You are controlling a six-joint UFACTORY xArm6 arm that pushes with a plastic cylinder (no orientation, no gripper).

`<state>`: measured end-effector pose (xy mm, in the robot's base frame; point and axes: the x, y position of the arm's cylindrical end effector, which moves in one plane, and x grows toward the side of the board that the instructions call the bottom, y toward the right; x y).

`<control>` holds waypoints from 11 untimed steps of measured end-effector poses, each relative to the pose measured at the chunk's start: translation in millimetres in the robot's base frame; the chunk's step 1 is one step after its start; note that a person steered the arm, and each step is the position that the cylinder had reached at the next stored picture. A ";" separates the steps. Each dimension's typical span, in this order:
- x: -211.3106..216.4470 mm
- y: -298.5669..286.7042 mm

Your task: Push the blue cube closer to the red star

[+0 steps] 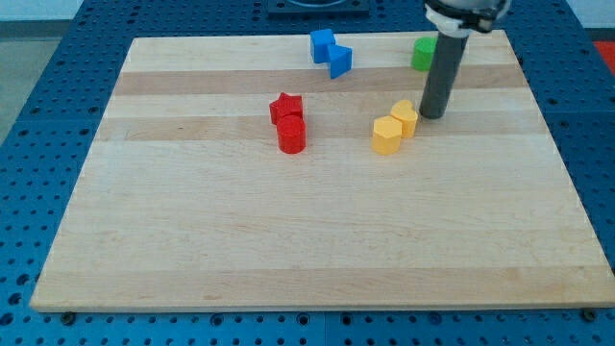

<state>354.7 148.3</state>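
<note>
Nearest lies the bare board (pixel 288 250); beyond it a red cylinder (pixel 291 136) touches the red star (pixel 285 107), and two yellow blocks (pixel 395 127) sit together to the view's right. My tip (pixel 432 116), a plain rod holding nothing, rests just beside the yellow pair, well apart from the blue cube (pixel 323 44), which waits near the top edge against another blue block (pixel 340 61). A green block (pixel 423 53) peeks out behind the rod.

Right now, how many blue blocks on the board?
2, touching, near the view's top centre: a blue block and another blue block just right and below it. My tip is far right, beside the yellow blocks. None looks hidden.
</note>
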 end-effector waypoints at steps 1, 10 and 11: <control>-28.6 -7.0; -95.1 -76.9; -106.5 -77.6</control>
<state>248.2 70.8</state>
